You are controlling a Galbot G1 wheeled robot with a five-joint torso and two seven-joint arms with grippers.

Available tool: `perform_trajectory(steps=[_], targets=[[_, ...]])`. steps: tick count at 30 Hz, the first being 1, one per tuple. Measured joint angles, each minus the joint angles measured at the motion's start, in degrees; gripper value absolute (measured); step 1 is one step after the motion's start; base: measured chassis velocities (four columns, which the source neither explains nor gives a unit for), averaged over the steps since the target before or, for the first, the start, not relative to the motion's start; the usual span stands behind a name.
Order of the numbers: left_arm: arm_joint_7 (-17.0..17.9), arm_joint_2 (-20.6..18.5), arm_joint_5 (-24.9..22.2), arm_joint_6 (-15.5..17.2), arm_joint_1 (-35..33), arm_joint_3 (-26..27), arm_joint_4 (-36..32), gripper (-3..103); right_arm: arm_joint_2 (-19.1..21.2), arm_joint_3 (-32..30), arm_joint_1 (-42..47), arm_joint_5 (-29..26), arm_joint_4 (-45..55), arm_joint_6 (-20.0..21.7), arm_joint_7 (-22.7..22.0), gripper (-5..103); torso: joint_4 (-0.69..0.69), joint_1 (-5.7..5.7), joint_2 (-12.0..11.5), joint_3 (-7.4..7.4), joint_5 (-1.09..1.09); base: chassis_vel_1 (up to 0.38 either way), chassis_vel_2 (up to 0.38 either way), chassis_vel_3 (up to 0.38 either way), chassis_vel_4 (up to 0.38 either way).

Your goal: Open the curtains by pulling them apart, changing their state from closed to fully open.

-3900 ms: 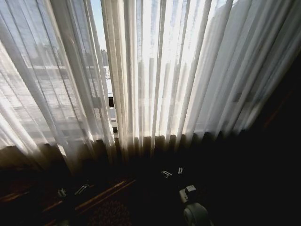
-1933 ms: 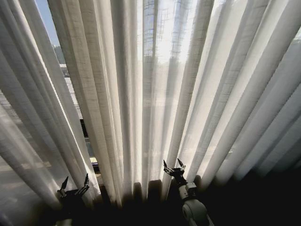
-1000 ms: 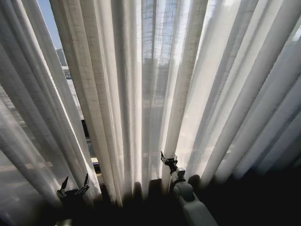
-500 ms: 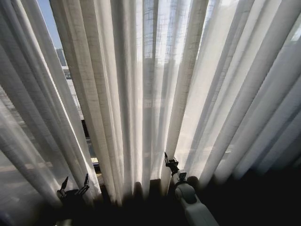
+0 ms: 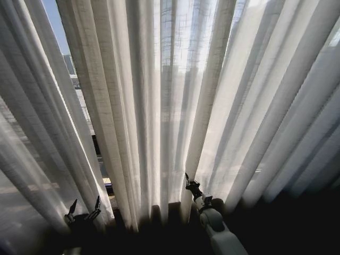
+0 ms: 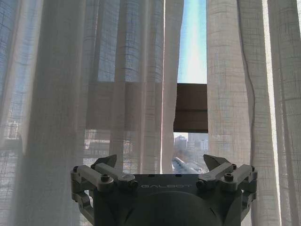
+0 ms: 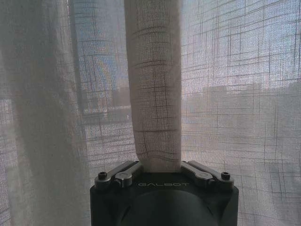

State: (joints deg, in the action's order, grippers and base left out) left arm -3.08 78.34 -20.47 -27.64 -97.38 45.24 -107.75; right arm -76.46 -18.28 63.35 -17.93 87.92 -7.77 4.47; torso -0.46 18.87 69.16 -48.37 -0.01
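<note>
Low on the left, the left gripper (image 5: pixel 83 208) hangs with its dark fingers (image 6: pixel 104 172) spread wide and nothing between them, just short of the narrow gap where two panels part. The tall, sheer white pleated curtains (image 5: pixel 175 101) hang right in front of both grippers, reaching well above them and out to either side. Over to the right, the right gripper (image 5: pixel 189 183) is pushed into the fabric, its fingers (image 7: pixel 123 172) pinching one vertical pleat (image 7: pixel 155 94) that rises straight up from between them.
</note>
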Motion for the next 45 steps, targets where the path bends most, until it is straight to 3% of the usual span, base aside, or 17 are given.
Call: perform_trajectory(steps=[18,45], targets=[[0.0,-0.01,0.0,0.0,0.0,0.0,0.0,100,0.52,-1.53,0.09,-0.76,-1.03,-0.02,4.73,0,0.0,0.0,-0.01,0.0,0.0,-0.089,-0.093,0.104,0.088],[0.0,0.0,0.0,0.0,0.0,0.0,0.0,100,0.58,-1.9,-1.68,-1.09,-3.92,-0.97,7.09,0,0.0,-0.01,0.0,0.01,0.0,-0.328,-0.328,0.318,0.325]])
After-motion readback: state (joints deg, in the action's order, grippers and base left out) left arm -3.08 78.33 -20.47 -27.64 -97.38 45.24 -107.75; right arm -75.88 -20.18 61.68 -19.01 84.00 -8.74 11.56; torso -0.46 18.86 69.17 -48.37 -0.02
